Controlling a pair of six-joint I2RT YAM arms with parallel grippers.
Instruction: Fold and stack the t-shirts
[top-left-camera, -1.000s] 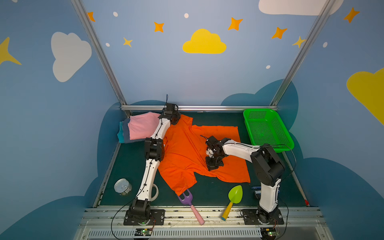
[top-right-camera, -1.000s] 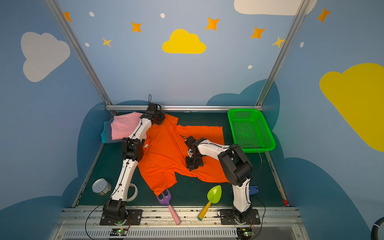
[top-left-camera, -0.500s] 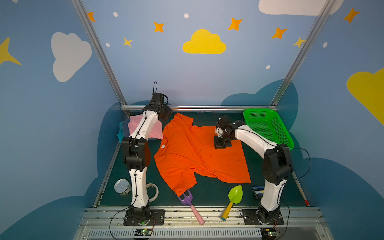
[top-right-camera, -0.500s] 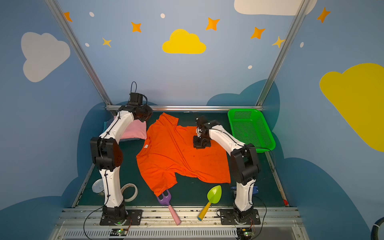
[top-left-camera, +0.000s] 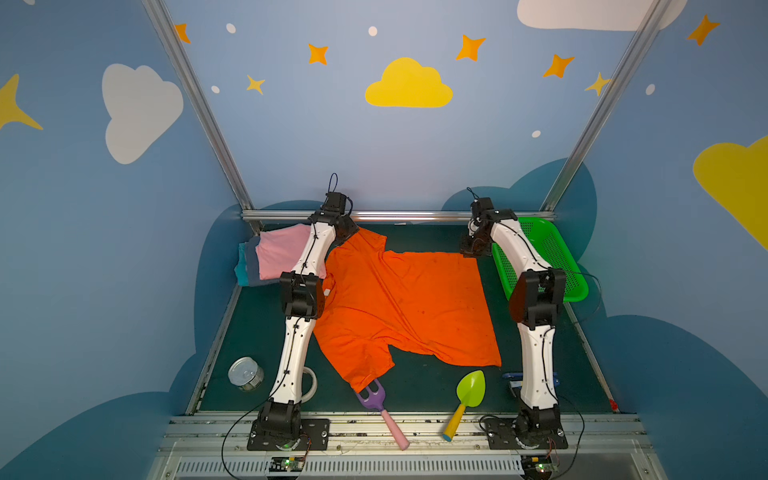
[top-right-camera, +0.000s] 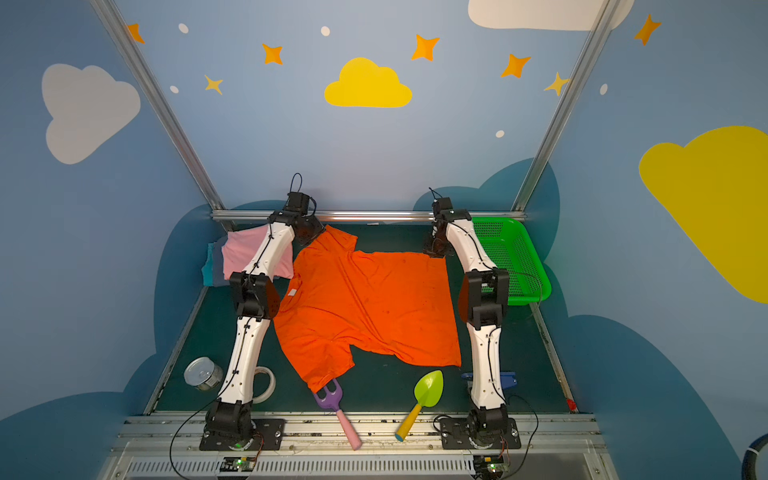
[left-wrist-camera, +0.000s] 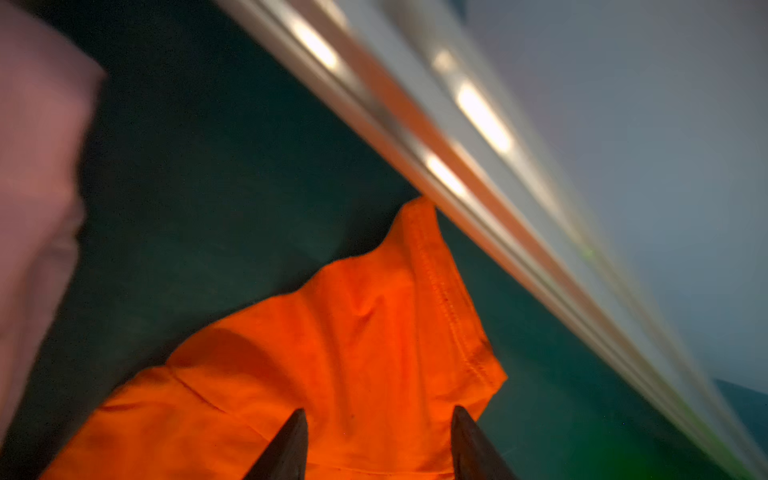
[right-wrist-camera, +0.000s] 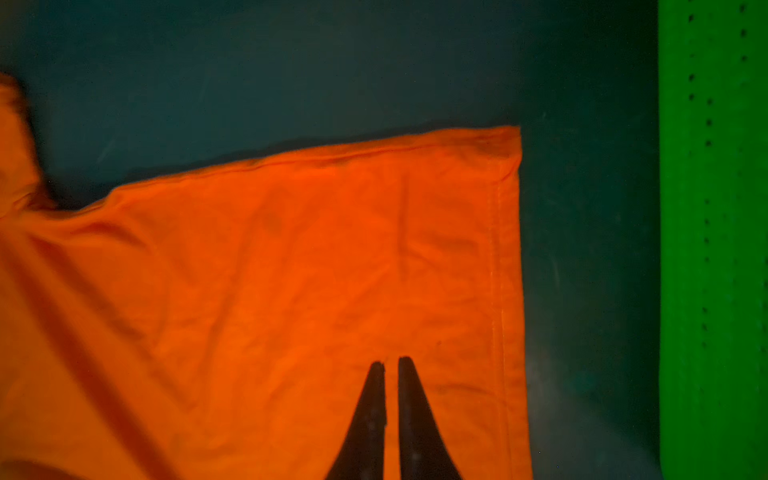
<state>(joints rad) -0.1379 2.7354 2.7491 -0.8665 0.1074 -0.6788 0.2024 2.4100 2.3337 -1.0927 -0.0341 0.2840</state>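
The bright orange t-shirt (top-left-camera: 407, 307) (top-right-camera: 365, 307) lies spread out flat on the dark green table, its hem toward the basket. My left gripper (left-wrist-camera: 378, 411) is open, hovering over the shirt's back sleeve (left-wrist-camera: 436, 299) near the rear rail, with nothing pinched. My right gripper (right-wrist-camera: 390, 360) hangs over the shirt's back right hem corner (right-wrist-camera: 503, 166). Its fingers stand almost together with a thin slit, and the cloth under them lies flat. A folded stack sits at the back left: pink (top-left-camera: 280, 251) on top, grey-blue (top-left-camera: 250, 266) and teal (top-left-camera: 240, 266) beneath.
A green perforated basket (top-left-camera: 552, 257) (right-wrist-camera: 712, 249) stands at the back right beside the right arm. Along the front lie a tin can (top-left-camera: 245, 374), a tape roll (top-left-camera: 309, 384), a purple toy fork (top-left-camera: 376, 399) touching the front sleeve, and a green trowel (top-left-camera: 469, 390). A metal rail (top-left-camera: 399, 216) bounds the back.
My right gripper travelled from the shirt's middle to the back right, and the shirt now lies spread out. The left gripper swung toward the pink stack and back, and its jaws opened.
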